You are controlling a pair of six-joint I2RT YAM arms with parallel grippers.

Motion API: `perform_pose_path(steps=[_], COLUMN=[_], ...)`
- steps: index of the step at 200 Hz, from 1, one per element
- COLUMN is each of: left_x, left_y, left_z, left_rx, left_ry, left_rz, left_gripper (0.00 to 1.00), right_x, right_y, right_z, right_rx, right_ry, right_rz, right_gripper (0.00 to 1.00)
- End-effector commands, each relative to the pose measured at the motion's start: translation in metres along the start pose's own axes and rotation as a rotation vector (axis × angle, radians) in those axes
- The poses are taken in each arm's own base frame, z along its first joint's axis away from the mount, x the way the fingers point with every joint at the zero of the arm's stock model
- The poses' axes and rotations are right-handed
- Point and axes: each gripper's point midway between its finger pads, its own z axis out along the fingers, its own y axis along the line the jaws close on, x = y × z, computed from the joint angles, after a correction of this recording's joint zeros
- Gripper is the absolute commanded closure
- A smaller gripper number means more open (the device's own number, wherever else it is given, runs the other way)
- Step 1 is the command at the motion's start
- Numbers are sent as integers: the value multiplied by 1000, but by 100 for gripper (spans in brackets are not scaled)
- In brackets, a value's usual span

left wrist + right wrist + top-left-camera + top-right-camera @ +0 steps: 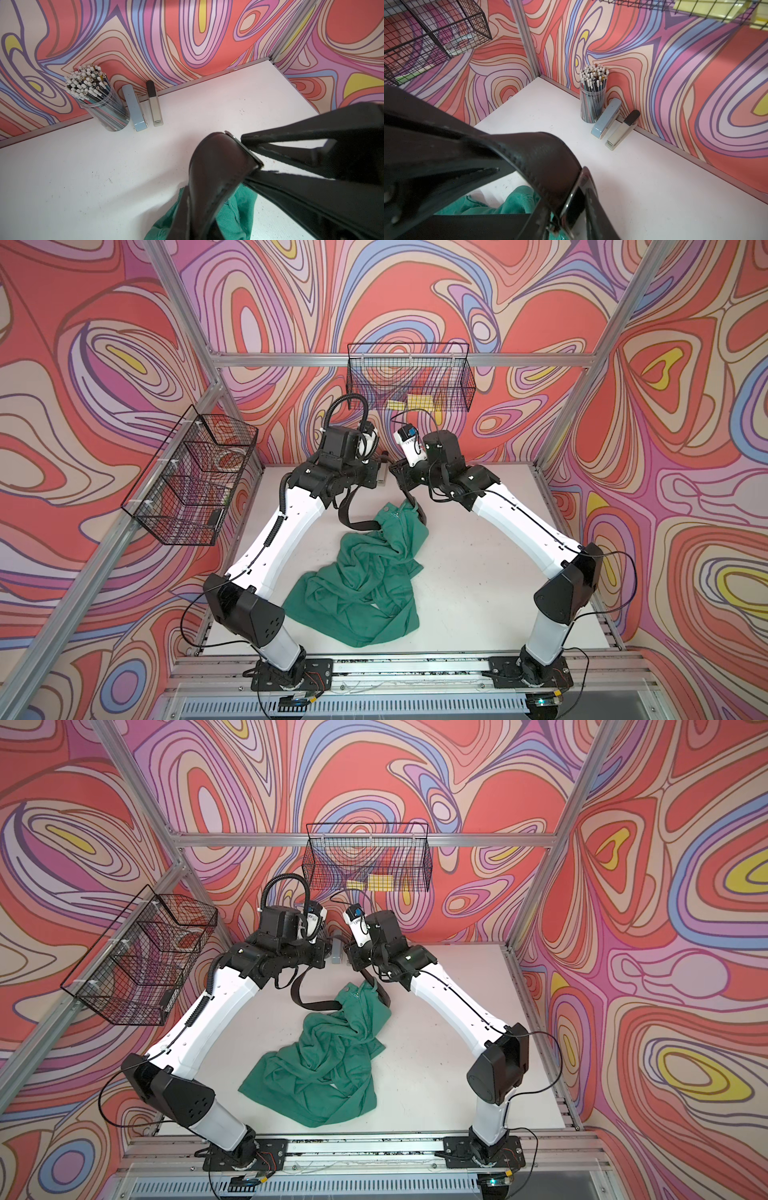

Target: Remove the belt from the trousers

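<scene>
The belt (218, 166) is smooth, slightly glossy leather with stitched edges, its buckle (571, 205) shiny metal, the trousers (365, 572) soft matt cloth.

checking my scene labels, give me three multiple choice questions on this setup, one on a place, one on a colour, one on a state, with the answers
1. Where does the pencil cup stand?
A) in a wire basket
B) on the table against the wall, beside the staplers
C) on a shelf

2. What colour are the trousers?
A) green
B) red
C) white

3. What is the left gripper doing?
A) open above the table
B) shut on a stapler
C) shut on the belt

Answers:
1 B: both wrist views show the cup on the table at the foot of the wall.
2 A: the crumpled cloth is green in both top views.
3 C: in the left wrist view its fingertips meet on the belt.
</scene>
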Motion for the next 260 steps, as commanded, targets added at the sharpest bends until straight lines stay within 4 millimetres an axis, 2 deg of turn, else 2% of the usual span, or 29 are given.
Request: perform_pose_path(steps=[1, 26, 88, 123, 154, 186, 221, 260], left_x=[-17, -14, -9, -10, -9, -7, -5, -5], left_y=[-14, -13, -12, -12, -13, -13, -13, -13], left_z=[-8, -6, -5, -6, -5, -5, -4, -4], left_rx=[57, 55, 49, 50, 56, 58, 60, 60], left_ry=[-45, -35, -17, -21, -13, -7, 0, -1], left_rz=[-19, -20, -20, -18, -23, -25, -27, -26], left_gripper=[100, 100, 100, 100, 100, 100, 100, 100], right_x=[0, 0, 6, 12, 8, -3, -4, 1], right_y=[3, 3, 3, 6, 7, 8, 9, 9], right_z=[6, 5, 4, 4, 2, -2, -2, 3], right_rx=[-14, -16, -14, -31, -36, -38, -45, -44], right_ry=[10, 9, 28, 50, 46, 21, 20, 33], right_rz=[-3, -1, -10, -7, 0, -1, 4, 6], right_gripper=[69, 70, 99, 100, 81, 76, 69, 69])
